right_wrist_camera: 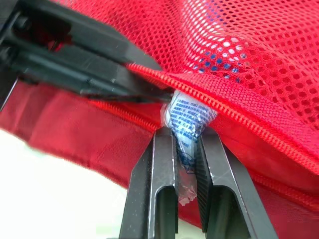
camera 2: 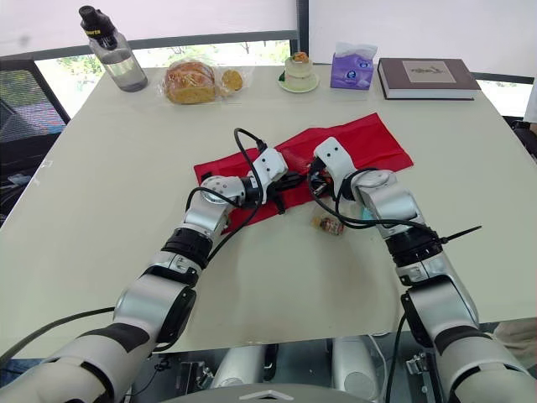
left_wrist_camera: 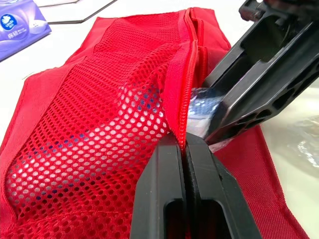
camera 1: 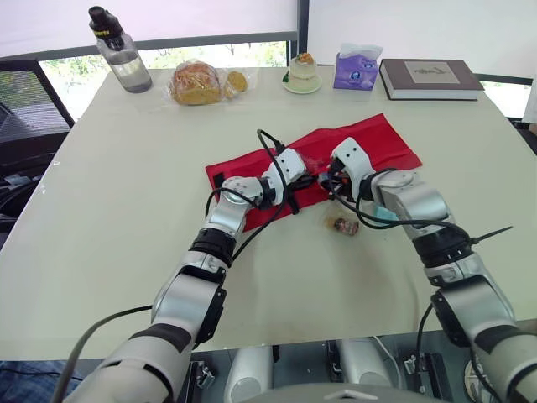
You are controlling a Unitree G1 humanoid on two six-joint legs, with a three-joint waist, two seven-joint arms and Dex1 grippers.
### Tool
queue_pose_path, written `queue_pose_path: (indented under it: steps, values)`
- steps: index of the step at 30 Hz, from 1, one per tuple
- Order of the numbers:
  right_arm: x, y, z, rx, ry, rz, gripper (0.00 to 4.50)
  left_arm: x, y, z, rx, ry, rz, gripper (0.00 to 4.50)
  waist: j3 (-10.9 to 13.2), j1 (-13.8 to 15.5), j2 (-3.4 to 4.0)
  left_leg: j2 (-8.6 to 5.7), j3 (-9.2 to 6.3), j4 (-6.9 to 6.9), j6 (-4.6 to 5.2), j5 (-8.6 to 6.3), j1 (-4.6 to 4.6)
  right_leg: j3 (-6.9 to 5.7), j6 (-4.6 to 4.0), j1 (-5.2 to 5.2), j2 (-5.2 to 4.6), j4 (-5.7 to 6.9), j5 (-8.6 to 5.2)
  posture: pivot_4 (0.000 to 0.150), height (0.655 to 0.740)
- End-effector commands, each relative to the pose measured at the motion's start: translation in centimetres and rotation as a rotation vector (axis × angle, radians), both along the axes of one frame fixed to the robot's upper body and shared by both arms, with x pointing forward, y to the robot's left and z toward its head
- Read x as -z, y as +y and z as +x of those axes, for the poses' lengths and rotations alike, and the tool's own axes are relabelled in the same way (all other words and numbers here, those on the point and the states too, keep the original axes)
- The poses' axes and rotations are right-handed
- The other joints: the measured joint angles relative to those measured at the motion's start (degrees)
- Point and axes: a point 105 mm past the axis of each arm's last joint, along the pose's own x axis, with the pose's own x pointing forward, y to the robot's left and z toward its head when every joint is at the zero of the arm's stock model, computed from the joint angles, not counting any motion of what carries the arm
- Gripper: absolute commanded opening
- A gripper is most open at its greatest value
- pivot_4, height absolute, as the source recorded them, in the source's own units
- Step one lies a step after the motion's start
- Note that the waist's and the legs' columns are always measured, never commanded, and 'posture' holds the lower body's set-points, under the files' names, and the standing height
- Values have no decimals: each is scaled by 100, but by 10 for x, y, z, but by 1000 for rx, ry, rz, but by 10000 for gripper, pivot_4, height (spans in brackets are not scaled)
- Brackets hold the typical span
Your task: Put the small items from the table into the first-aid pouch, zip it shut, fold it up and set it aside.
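The right claw (right_wrist_camera: 184, 133) is pinched narrow on the tail of a small packet (right_wrist_camera: 188, 115), white with blue print in a clear wrapper, whose nose sits right at the mouth of the mesh pocket, under the zip edge (right_wrist_camera: 234, 97). Beside it, the left claw (left_wrist_camera: 184, 143) is clamped flat on that same edge and lifts it so the slot gapes. Both work on the red pouch (camera 1: 382, 143), which lies opened out in the middle of the table (camera 1: 117, 243). The packet looks light, thin and crinkly, and its film is probably slippery, so a hold on the sealed end seems safest while the nose is fed in. The pouch is limp cloth, and the mesh would likely sag shut if let go; the stiffer zip tape is the sensible place to grip it. One more wrapped item (camera 1: 342, 225) waits just beside the pouch. Along the far edge stand a bottle (camera 1: 120, 52), bagged bread (camera 1: 197, 82), a tissue pack (camera 1: 357, 69) and a book (camera 1: 430, 78).
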Motion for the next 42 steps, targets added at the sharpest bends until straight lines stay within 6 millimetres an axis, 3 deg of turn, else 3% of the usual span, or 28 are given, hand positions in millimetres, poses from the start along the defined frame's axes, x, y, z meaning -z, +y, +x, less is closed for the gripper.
queue_pose_path:
  steps: [1,9,15,27,33,39,42]
  values:
    - [-18,14,-16,-128,-65,8,60,-4,-6,-1,17,-20,-13,0,0,2,0,0,0,0,0,0,0,0,0,0,0,0,0,1500,7400]
    - [-20,-22,-20,-20,-53,-5,60,-4,-1,0,9,-21,-11,0,0,2,0,0,0,1,0,0,0,0,0,0,0,1,0,1500,7400]
    - [-15,-33,-14,138,9,53,60,-4,-5,-2,22,-22,-14,0,0,8,0,0,1,2,0,0,1,2,0,0,-1,2,0,1500,7400]
    - [-30,-15,18,253,-15,179,60,-3,-16,-12,100,-29,-5,0,0,9,0,-1,0,-2,0,0,0,1,0,0,0,0,0,1500,7400]
    - [-31,-11,19,236,-34,196,60,-2,-15,-13,103,-26,-3,0,0,9,0,-1,1,-2,0,0,0,2,0,-1,-1,1,0,1500,7400]
    - [-26,-20,7,218,-49,171,28822,-4,-8,-8,73,-24,-8,0,0,14,0,-1,1,-2,0,0,0,2,0,-1,-1,1,0,1500,7400]
    - [-24,-23,-3,189,-39,146,28822,-5,-5,-7,68,-22,-8,0,0,9,0,-1,2,-2,0,0,-1,2,0,-1,0,0,0,1500,7400]
